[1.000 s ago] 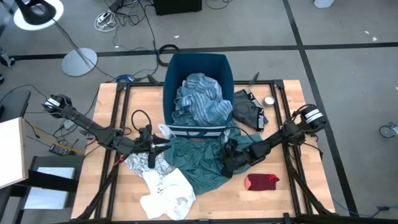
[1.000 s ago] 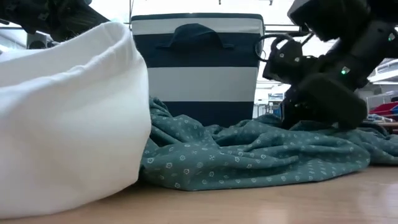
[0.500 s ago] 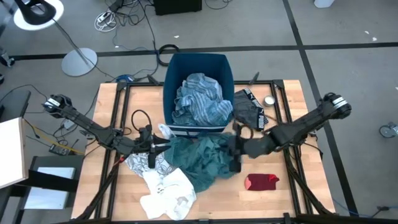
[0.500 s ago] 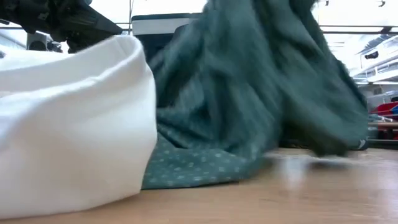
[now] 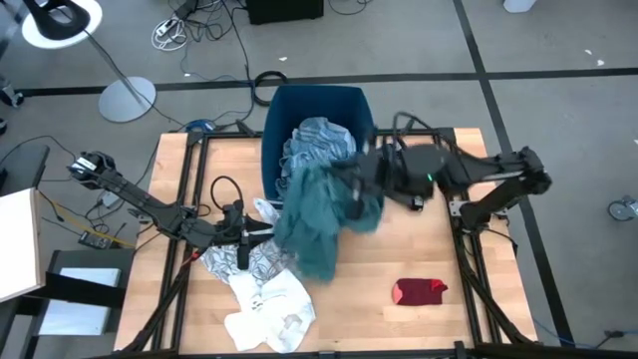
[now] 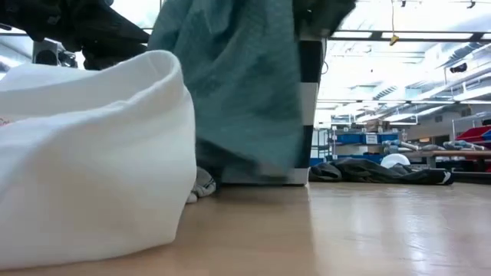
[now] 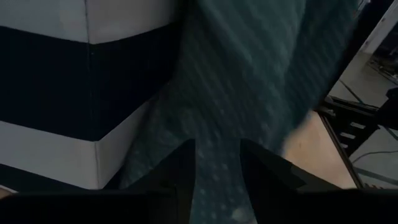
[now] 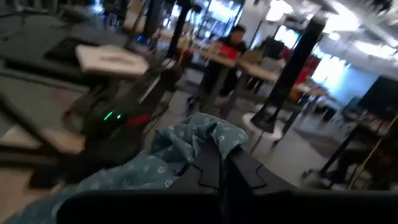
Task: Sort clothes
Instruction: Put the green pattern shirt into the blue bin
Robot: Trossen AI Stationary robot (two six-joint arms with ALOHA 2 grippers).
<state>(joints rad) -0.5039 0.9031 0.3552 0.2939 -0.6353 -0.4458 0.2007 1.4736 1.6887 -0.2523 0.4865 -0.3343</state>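
My right gripper is shut on the green shirt, high above the table in front of the dark blue bin. The shirt hangs down in front of the bin in the low view. The teal striped cloth lies in the bin. My left gripper is open and well above the black-printed white cloth, with the hanging shirt just ahead of its fingers. A white cloth and a small red cloth lie on the table. My right gripper pinches a bunched fold of the green shirt between its two shut fingers. The rest of the shirt hangs slack below the gripper. I cannot tell whether its lower end touches the table.
A black garment lies on the table to the right of the bin, mostly under my right arm in the high view. The white cloth bulks up close to the low camera. Bare wood shows around the red cloth.
My right gripper has risen and gone toward the table's far edge and the bin, carrying the green shirt. The shirt, which lay spread on the table, is pulled up off it and now hangs in a long bunch.
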